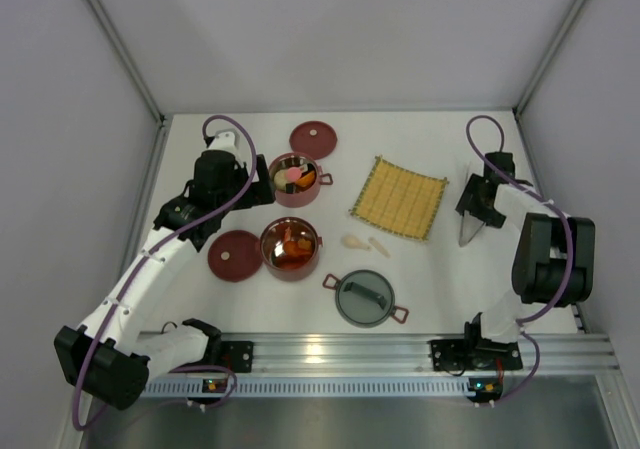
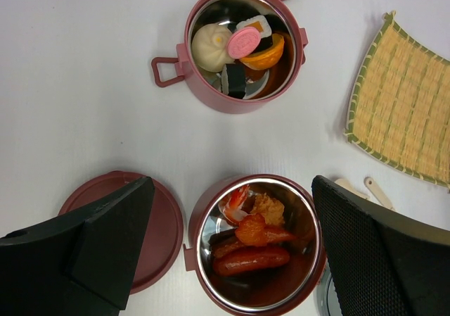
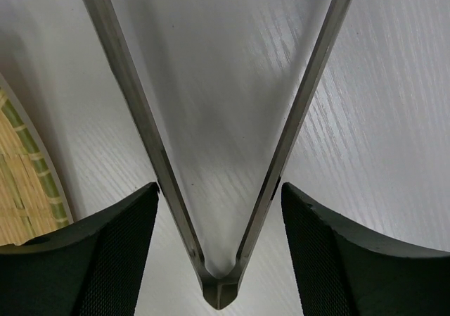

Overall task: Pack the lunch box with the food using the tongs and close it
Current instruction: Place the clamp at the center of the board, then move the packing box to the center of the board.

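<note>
All food [image 2: 242,45] sits in 2 bowls left of mat [image 1: 399,198], so packing looks done & closing's next. Furthest left of mat: red lid [image 1: 234,256]. L tool [image 2: 232,189] gapes wide, empty, over near bowl [image 2: 197,224], w/ far bowl [image 2: 204,94] beyond. 2nd red lid [image 1: 313,139] is behind-left of mat, grey lid [image 1: 365,299] front-left. Spoons [image 1: 365,243] just off mat's near-left corner could snag. Right of mat, R tool [image 3: 219,196] pads open around both arms of tongs [image 3: 140,112]: releasing. Next: park tongs on desk [image 1: 450,289], stack bowls, fit lids.

txt: none legible | labels/nos.: none (all 3 views)
</note>
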Robot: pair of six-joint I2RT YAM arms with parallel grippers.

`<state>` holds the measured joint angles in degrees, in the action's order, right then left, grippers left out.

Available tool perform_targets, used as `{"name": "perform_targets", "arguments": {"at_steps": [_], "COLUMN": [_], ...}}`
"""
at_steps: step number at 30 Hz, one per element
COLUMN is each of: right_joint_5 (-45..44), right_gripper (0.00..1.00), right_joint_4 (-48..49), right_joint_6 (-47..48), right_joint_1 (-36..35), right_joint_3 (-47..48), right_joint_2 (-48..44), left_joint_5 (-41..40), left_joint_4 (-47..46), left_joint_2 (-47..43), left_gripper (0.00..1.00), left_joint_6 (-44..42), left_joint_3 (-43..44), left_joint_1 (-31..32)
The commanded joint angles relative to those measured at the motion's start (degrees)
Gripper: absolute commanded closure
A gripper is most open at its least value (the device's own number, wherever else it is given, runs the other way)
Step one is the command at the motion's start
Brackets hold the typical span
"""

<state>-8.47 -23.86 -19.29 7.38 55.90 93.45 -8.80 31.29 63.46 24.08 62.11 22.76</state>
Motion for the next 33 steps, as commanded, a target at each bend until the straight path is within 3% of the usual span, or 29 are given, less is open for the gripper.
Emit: {"name": "perform_targets", "arguments": {"at_steps": [1, 12, 17, 18, 22, 29, 33], "right_joint_5": [0.47, -0.14, 2.67, 2.49, 2.57, 7.32, 13.38], "right_gripper": [0.3, 0.24, 0.19, 0.19, 0.2, 0.23, 0.27], "right_joint_4": [0.22, -4.09, -7.51, -8.48, -10.59, -14.2, -20.53], "right_joint_6": [-0.13, -0.57, -1.45, -1.45, -1.89, -2.51, -3.38], "right_joint_1": [0.8, 0.62, -6.13, -11.37, -21.07, -25.57, -25.57], "right_joint_3": [0.97, 2.81, 12.19, 14.65, 31.32, 58.33, 84.14], "right_joint_2": [-2.12, -12.4, -15.67, -14.45, -2.09, 18.67, 34.67], "left_joint_5": [0.01, -0.25, -0.61, -0.69, -2.88, -7.19, -9.66], "left_joint_4": [-1.14, -1.14, -1.14, -1.14, -1.4, 2.55, 2.46], "left_joint_2": [-1.67, -1.67, -1.76, -1.76, -0.97, 8.96, 9.31], "left_gripper": [0.01, 0.01, 0.01, 0.01, 0.01, 0.01, 0.01], "left_joint_6": [-0.43, -0.61, -0.78, -0.78, -0.61, 2.29, 2.64], "left_joint_3": [-0.67, -0.67, -0.5, -0.41, -0.23, 10.21, 10.41], "left_joint_1": [0.09, 0.09, 0.09, 0.09, 0.09, 0.17, 0.18]}}
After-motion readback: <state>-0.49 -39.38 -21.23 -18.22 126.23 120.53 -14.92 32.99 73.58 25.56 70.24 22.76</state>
